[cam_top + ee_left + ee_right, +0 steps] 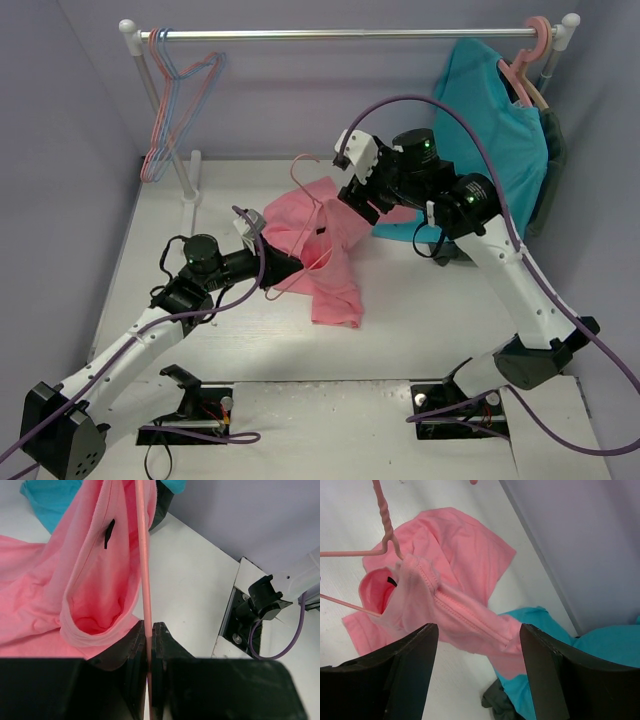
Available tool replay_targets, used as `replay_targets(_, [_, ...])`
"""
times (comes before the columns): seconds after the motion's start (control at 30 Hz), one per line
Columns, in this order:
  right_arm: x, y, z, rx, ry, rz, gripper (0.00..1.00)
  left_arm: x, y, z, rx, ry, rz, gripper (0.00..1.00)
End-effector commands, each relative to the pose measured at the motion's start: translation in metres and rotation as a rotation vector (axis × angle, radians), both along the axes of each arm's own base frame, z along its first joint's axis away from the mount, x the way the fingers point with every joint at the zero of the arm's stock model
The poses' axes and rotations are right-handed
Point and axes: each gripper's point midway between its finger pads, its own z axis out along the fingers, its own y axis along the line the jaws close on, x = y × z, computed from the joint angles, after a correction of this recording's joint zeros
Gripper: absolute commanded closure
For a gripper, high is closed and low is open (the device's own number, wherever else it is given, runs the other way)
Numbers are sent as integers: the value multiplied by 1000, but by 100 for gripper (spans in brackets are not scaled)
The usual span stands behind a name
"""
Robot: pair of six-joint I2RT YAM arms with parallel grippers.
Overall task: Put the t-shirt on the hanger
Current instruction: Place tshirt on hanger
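The pink t-shirt hangs bunched over the thin pink hanger, whose hook points up toward the rack. My left gripper is shut on the hanger's lower wire, and the t-shirt's neck opening sags just beyond the black fingers. My right gripper is open above the t-shirt's shoulder seam. The seam runs across the gap between its jaws, and neither finger clamps it. One hanger arm enters the collar below the twisted hook.
A clothes rail spans the back, with thin blue and pink hangers at its left end. A teal t-shirt hangs on a thick pink hanger at the right, over dark cloth. The left post stands behind the left arm.
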Motion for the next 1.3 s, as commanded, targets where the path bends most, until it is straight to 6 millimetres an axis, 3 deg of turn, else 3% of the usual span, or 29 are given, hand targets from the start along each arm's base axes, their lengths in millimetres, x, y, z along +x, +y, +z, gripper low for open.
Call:
replay_targets(0.0, [11, 8, 6, -27, -63, 58, 33, -5, -4, 56, -72, -180, -50, 100])
replay_targets(0.3, [18, 31, -24, -52, -9, 150, 32, -8, -6, 58, -41, -179, -82, 100])
replay_targets(0.5, [12, 46, -34, -43, 16, 208, 42, -10, -8, 64, -26, -189, -114, 100])
replay_targets(0.6, [11, 50, -33, -43, 7, 216, 64, -9, -11, 58, 0, -158, -138, 100])
replay_targets(0.63, [10, 51, -32, -42, -2, 217, 78, -9, -11, 57, 8, -154, -137, 100])
replay_targets(0.73, [12, 45, -30, -57, -31, 189, 98, 4, -6, 53, 53, -133, -66, 100])
replay_targets(0.87, [11, 26, -17, -58, -97, 120, 100, 31, 11, 53, 121, -83, 124, 75])
replay_targets(0.9, [14, 21, -21, -70, -109, 91, 100, 36, 14, 60, 132, -75, 155, 64])
replay_targets(1.0, [10, 11, -16, -61, -145, 57, 100, 55, 27, 68, 169, -48, 285, 45])
replay_targets(1.03, [11, 6, -15, -62, -157, 37, 100, 59, 31, 87, 156, -73, 318, 44])
replay_targets(1.17, [10, -7, -21, -75, -170, -23, 100, 81, 62, 114, 176, -85, 548, 41])
replay_targets(1.27, [14, -17, -25, -84, -187, -79, 100, 80, 81, 139, 121, -71, 660, 40])
